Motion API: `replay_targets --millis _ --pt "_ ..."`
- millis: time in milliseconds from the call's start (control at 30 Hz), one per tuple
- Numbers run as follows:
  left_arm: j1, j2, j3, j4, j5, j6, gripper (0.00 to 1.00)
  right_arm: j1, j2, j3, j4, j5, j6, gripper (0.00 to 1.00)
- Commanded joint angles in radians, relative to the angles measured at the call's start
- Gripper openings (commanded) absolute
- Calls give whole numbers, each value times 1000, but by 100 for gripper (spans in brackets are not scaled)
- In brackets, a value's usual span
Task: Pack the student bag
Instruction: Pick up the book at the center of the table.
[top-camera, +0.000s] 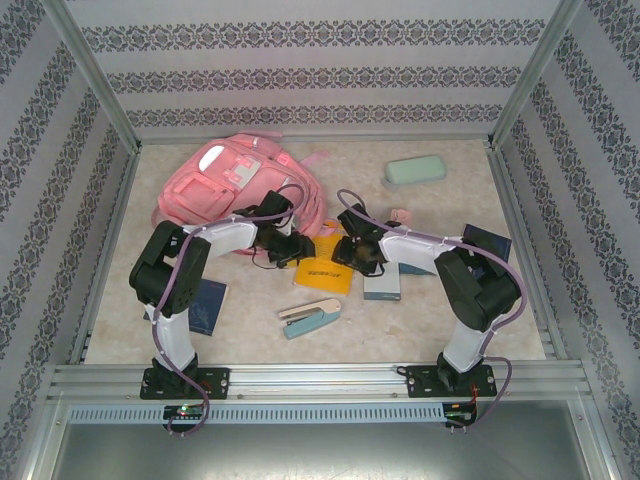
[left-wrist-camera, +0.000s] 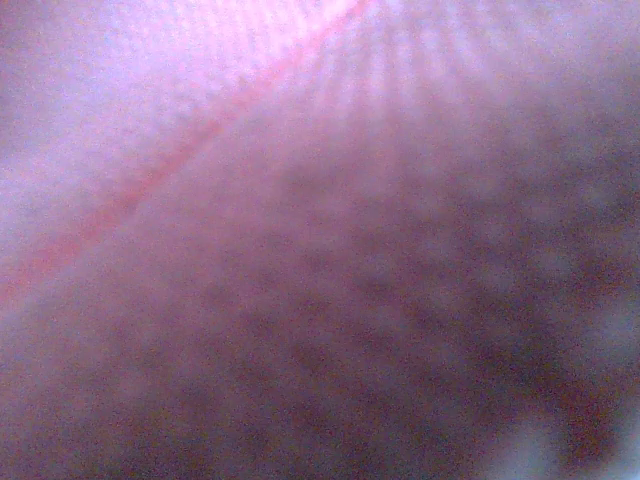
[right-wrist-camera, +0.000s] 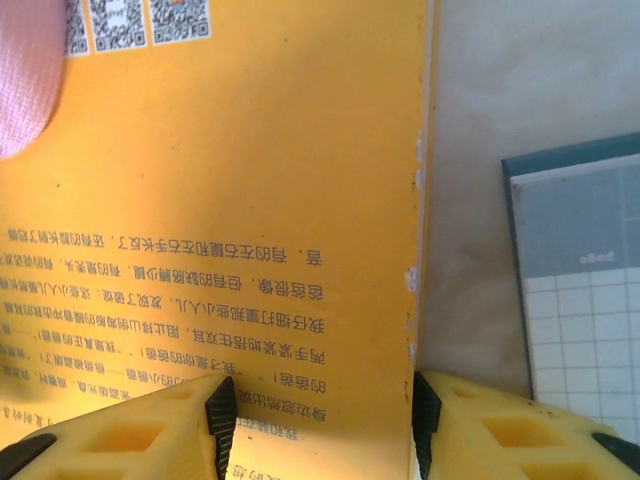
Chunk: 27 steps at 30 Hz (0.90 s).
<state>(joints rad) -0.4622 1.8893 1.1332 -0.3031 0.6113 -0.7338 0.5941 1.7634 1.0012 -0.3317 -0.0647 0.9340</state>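
Sprawling over the far left corner of the worktop (top-camera: 420, 320), the pink student bag (top-camera: 235, 185) is the biggest thing, with the left gripper (top-camera: 283, 245) at its near edge (clenched or released, I cannot tell). The smaller yellow book (top-camera: 325, 272) lies mid-worktop beside the bag; the right gripper (right-wrist-camera: 322, 415) hangs over one edge, fingers spread apart.

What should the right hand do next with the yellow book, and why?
Probably close the right gripper: the yellow book's edge lies between its open fingers, so squeezing could grip it for the bag.
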Motion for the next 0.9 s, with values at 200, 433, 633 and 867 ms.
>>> replay_targets --millis 200,433,633,867 --pt "-19 -85 -33 537 363 -250 48 9 -9 -28 89 -89 19 51" --pt "-16 -60 -35 458 341 -210 46 2 -20 -35 88 -84 19 51" --pt "-15 -41 38 124 236 -9 41 1 -37 -50 88 -71 20 51" --pt "-15 -60 52 59 204 37 20 -2 -75 -50 73 -52 10 51"
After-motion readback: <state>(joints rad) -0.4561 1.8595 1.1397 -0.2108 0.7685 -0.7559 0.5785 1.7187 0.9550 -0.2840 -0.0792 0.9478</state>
